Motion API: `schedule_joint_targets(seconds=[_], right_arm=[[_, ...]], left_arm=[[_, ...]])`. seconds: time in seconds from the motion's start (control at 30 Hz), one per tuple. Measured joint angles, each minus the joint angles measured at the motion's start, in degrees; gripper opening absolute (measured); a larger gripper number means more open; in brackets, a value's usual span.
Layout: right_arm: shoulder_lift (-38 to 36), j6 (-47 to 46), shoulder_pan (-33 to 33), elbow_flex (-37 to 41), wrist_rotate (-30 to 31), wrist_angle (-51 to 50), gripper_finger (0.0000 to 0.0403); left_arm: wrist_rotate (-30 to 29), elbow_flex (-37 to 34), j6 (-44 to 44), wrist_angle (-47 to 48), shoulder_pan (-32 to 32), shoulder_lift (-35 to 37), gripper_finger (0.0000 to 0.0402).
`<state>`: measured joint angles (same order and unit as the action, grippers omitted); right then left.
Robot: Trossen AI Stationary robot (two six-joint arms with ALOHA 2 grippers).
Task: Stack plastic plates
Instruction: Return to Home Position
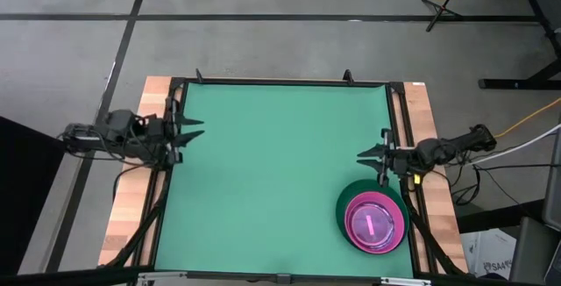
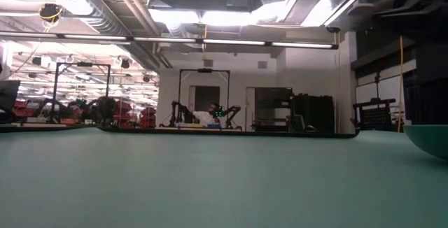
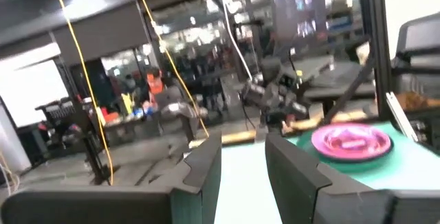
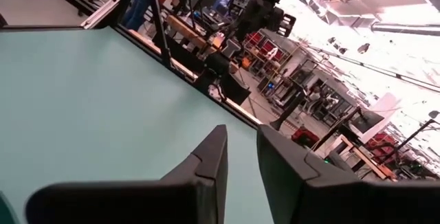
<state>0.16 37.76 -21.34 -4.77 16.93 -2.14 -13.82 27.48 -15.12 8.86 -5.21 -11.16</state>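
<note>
The plates form one flat stack (image 1: 375, 220) at the bench's (image 1: 263, 163) right side, lower corner in the high view: large dark green plate (image 1: 348, 196) underneath, smaller pink plates (image 1: 386, 233) nested above.

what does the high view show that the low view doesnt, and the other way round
Only the high view: both arms at the table's sides, with the left pincer and right pincer pointing inward and holding nothing, and the pink plates stacked on the dark green plate near the right arm.
Only the low view: the room beyond the table, with ceiling lights and a dark frame.
Both: the green mat and the dark green plate, though the low view catches only its rim at the picture's right edge.
</note>
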Motion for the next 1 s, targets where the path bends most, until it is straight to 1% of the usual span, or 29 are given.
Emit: schedule_joint_targets(seconds=[0.17, 0.4, 0.53, 0.7, 0.9, 1.0], right_arm=[[0.0, -2.2, 0.0, 1.3, 0.0, 0.6, 0.0074], [0.1, -3.0, 0.0, 4.0, 0.0, 5.1, 0.0074], [0.1, -2.9, 0.0, 4.3, -0.1, 5.7, 0.0074], [0.1, -2.8, 0.0, 4.3, -0.1, 5.7, 0.0074], [0.1, -3.3, 0.0, 4.3, -0.1, 5.7, 0.0074], [0.1, -3.3, 0.0, 4.3, 1.0, 6.1, 0.0074]], left_arm=[[2.2, -7.5, -1.7, -8.6, 0.0, 5.2, 0.0107], [2.8, -15.7, -1.6, -13.5, 0.0, 11.1, 0.0107], [2.8, -19.2, -1.5, -18.1, 0.0, 11.0, 0.0107], [2.8, -22.7, -1.0, -19.4, 0.0, 11.0, 0.0107], [2.8, -27.0, 0.1, -25.1, 0.0, 11.0, 0.0107], [2.5, -27.1, 1.2, -25.1, 0.2, 11.0, 0.0107]])
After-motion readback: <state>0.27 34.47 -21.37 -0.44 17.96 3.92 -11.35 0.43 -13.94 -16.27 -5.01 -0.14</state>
